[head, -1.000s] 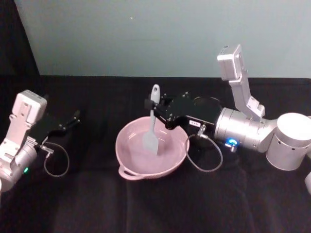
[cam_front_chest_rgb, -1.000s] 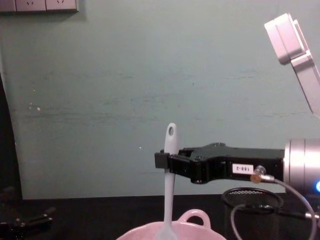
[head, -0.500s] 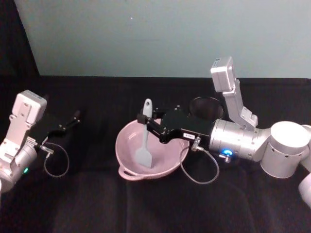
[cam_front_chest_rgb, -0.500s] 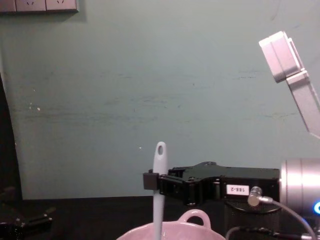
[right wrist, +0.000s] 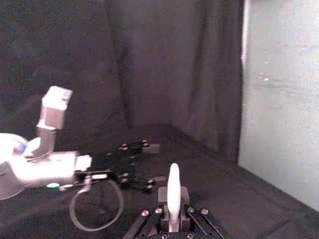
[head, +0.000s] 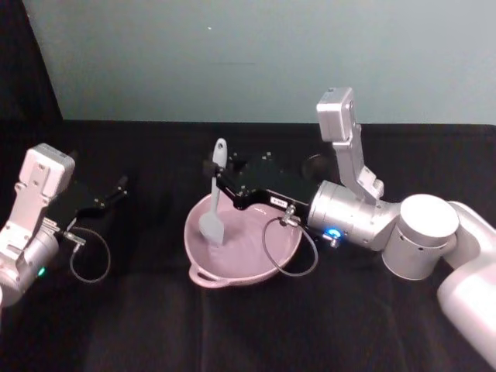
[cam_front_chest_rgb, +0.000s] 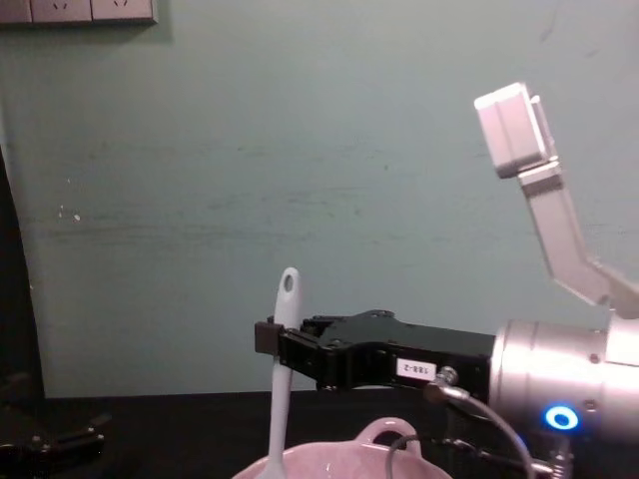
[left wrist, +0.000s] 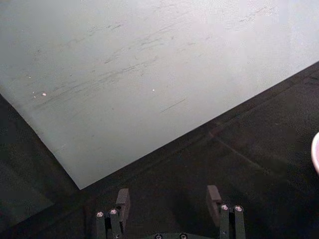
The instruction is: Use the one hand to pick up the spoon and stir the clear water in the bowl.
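The pale pink bowl sits mid-table, its loop handle toward me; its far rim shows low in the chest view. My right gripper reaches in from the right, shut on the handle of the white spoon. The spoon stands nearly upright, its blade down inside the bowl near the left wall. In the chest view the spoon rises above my right gripper; the right wrist view shows the spoon handle between the jaws. My left gripper rests parked at the left, open, as the left wrist view shows.
A black wire-mesh cup stands behind the right arm, mostly hidden. A grey cable loops from the right wrist over the bowl's right side. The black cloth table meets a pale green wall behind.
The right gripper has carried the spoon leftward across the bowl, from its centre to its left side. The left arm has not moved.
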Robot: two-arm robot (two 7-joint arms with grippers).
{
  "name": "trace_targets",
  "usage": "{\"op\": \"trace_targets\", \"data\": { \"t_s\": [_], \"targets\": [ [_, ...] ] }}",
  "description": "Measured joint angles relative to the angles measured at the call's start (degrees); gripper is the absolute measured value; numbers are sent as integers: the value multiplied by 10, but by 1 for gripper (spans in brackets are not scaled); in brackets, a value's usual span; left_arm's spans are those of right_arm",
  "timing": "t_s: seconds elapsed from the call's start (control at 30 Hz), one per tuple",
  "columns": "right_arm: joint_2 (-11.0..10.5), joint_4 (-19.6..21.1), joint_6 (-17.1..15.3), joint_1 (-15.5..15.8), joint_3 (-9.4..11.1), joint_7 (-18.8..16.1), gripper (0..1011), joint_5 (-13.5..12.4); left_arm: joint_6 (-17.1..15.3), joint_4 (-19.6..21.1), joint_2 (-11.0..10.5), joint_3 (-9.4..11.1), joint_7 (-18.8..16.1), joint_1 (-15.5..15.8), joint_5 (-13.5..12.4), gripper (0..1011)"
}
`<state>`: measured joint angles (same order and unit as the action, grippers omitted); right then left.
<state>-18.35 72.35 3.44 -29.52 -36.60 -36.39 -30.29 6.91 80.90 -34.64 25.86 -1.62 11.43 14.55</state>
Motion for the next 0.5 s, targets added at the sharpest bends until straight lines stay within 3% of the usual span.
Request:
{"op": "trace_targets", "data": {
  "t_s": [0.17,0.5],
  "targets": [
    [26,-43,41,-8,7,24,114,27,0,0,0,0,0,0,0,1011],
    [42,-84,102,-15,30,56,114,63,0,0,0,0,0,0,0,1011]
  ]
}}
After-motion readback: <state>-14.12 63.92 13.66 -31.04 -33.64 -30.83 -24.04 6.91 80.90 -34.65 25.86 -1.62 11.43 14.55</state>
